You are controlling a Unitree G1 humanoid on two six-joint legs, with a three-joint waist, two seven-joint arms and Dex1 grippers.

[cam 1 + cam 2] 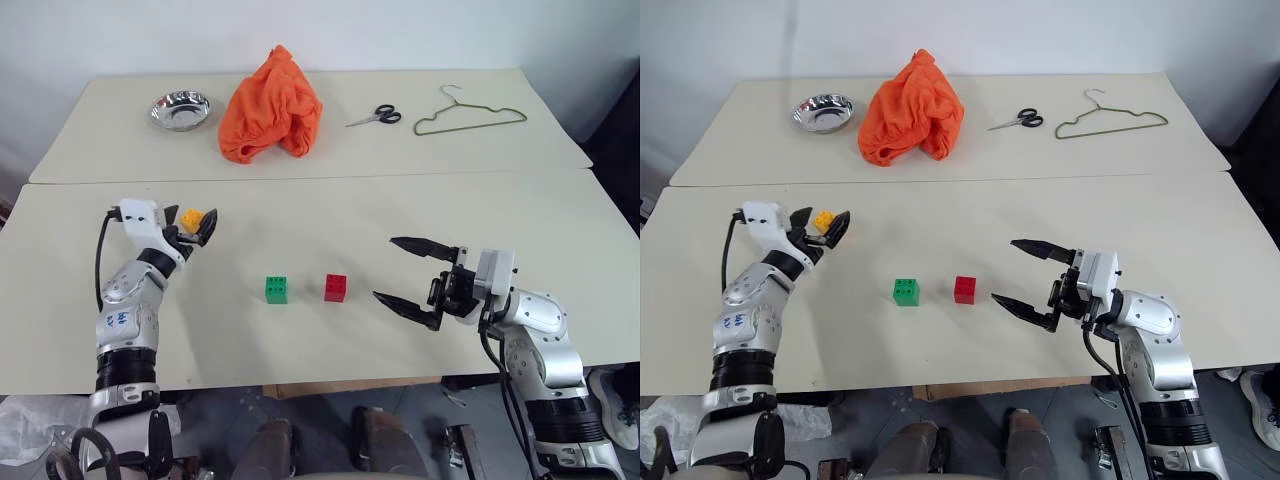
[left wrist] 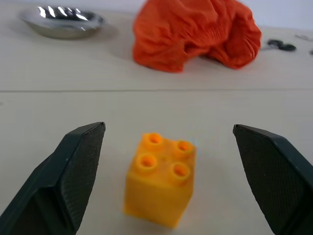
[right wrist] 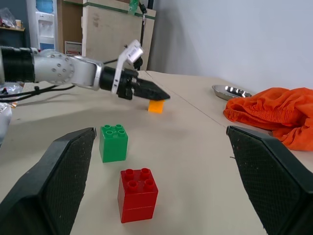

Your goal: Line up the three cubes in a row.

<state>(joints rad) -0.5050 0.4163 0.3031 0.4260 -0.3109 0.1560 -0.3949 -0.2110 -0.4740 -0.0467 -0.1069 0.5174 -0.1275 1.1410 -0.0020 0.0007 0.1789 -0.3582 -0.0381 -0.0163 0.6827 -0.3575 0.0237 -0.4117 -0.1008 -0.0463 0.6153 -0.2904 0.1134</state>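
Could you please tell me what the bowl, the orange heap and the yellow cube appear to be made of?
Bowl: probably polished metal, given its mirror-like glints.
Orange heap: soft cloth, matte, crumpled into folds.
Yellow cube: looks like hard moulded plastic, smooth with a slight sheen and round studs on top.

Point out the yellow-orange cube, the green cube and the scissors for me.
yellow-orange cube (image 2: pixel 160 182), left wrist view, on its front face below the studs.
green cube (image 1: pixel 277 291), left eye view, on its studded top.
scissors (image 1: pixel 385 114), left eye view, on the black handles.
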